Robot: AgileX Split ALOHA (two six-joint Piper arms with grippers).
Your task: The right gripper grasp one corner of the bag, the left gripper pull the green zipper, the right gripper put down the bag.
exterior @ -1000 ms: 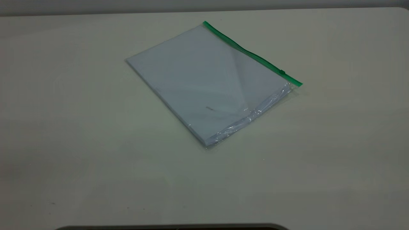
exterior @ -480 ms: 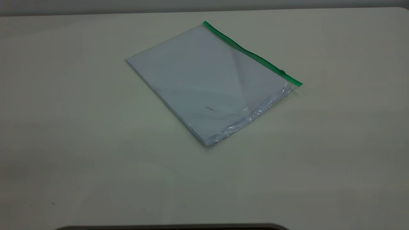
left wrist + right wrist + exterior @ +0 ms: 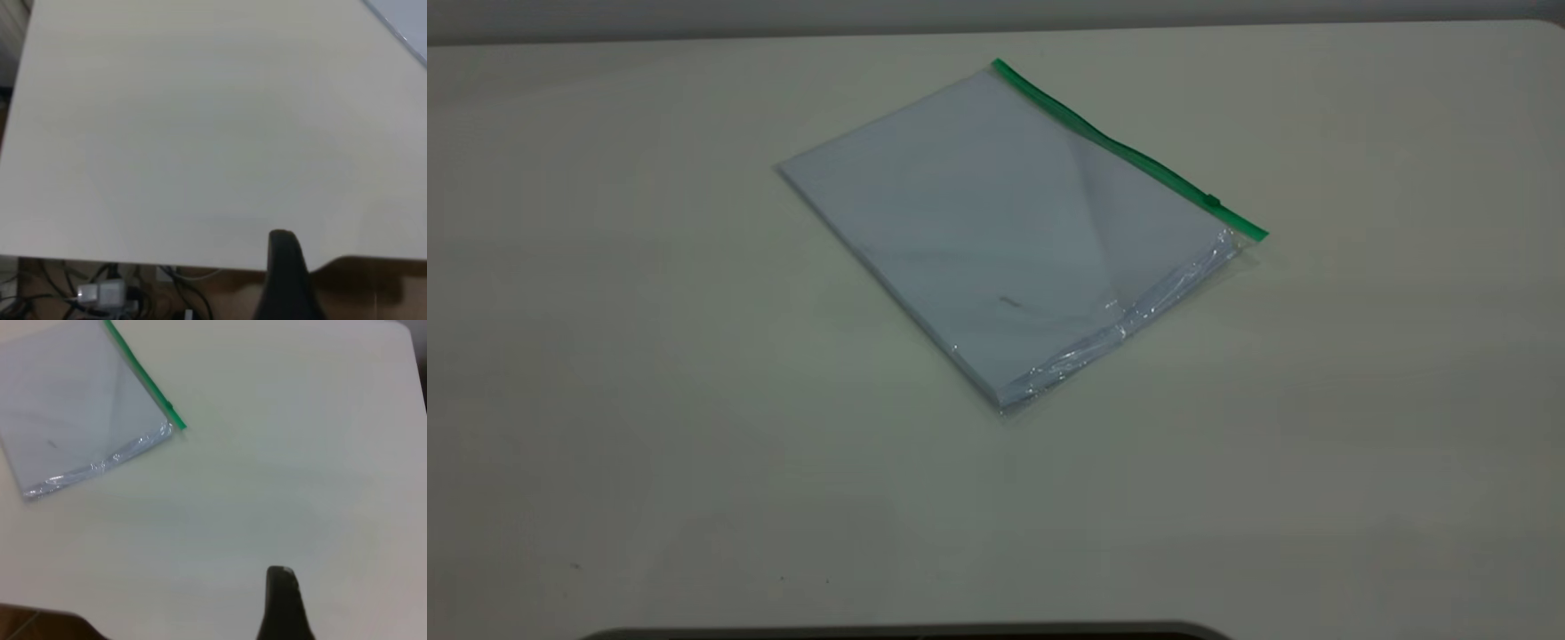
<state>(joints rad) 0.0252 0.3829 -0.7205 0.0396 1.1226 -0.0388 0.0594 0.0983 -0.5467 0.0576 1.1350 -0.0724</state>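
The bag (image 3: 1005, 231), a clear pouch holding white paper, lies flat on the table, tilted diagonally. The green zipper (image 3: 1129, 156) runs along its far-right edge, with the slider tab (image 3: 1213, 201) near the right-hand corner. Neither gripper shows in the exterior view. In the right wrist view the bag (image 3: 80, 407) and zipper (image 3: 143, 377) lie far off from the right gripper (image 3: 281, 593), which hovers over bare table. The left gripper (image 3: 283, 267) hovers high above the table, near its edge. Only a corner of the bag (image 3: 407, 20) shows in the left wrist view, far from that gripper.
The pale table (image 3: 694, 400) stretches wide around the bag. The left wrist view shows the table's edge with cables and a plug block (image 3: 107, 293) below it. A dark curved rim (image 3: 907, 631) lies at the near edge of the exterior view.
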